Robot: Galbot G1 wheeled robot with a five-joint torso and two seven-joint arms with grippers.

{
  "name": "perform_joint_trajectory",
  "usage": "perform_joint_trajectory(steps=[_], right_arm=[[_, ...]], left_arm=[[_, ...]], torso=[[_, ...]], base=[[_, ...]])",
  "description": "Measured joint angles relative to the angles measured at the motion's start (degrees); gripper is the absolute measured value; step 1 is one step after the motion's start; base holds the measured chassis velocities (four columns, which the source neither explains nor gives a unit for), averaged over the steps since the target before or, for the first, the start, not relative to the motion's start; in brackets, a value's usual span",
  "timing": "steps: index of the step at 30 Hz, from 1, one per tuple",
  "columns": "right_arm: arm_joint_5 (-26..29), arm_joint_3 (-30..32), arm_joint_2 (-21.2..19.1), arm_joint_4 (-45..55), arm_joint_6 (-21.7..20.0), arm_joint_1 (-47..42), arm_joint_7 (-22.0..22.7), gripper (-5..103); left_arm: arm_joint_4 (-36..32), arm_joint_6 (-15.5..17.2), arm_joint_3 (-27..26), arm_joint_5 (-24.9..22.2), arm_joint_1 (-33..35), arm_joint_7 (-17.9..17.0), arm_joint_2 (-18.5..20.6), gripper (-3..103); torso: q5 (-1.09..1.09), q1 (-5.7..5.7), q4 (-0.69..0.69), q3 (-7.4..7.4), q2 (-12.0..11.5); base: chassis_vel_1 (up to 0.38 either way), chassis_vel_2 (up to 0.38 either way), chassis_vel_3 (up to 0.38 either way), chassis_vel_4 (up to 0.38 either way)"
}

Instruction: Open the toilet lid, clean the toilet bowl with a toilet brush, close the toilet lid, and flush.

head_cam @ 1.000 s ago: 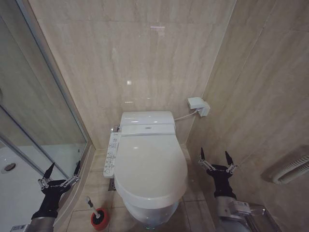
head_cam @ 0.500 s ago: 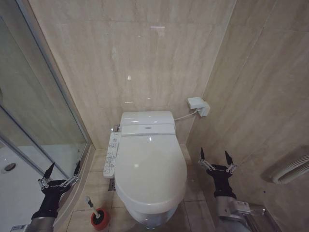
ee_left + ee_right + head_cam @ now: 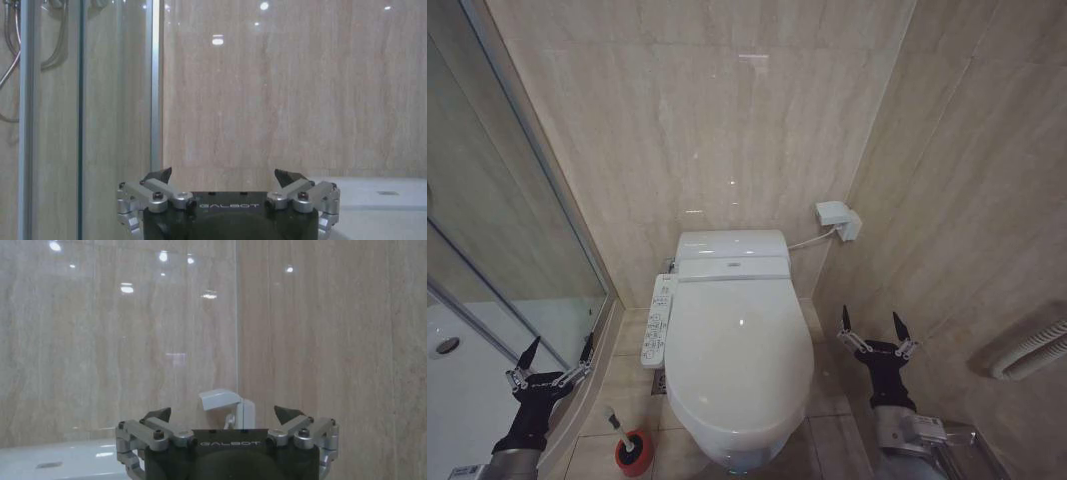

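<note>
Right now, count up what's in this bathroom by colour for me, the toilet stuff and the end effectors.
White: 3, the toilet lid, the toilet bowl, the wall box.
Red: 1, the toilet brush holder.
Black: 2, the left end effector and the right end effector, both open.
Total: 6.

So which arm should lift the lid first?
Probably the right. The right gripper hangs open beside the closed toilet lid with bare floor between them. The left gripper, also open, sits by the shower glass with the toilet brush and control panel in its way.
</note>
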Motion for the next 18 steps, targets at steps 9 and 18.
perform_joint_trajectory(steps=[9, 18], right_arm=[[0.0, 0.0, 0.0, 0.0, 0.0, 0.0, 0.0, 100], [0.0, 0.0, 0.0, -0.1, 0.0, 0.0, 0.0, 100]], left_arm=[[0.0, 0.0, 0.0, 0.0, 0.0, 0.0, 0.0, 100], [0.1, 3.9, 1.5, 0.4, -2.6, -0.1, -0.6, 100]], torso=[[0.00, 0.00, 0.00, 0.00, 0.0], [0.00, 0.00, 0.00, 0.00, 0.0]], base=[[0.000, 0.000, 0.000, 0.000], [0.000, 0.000, 0.000, 0.000]])
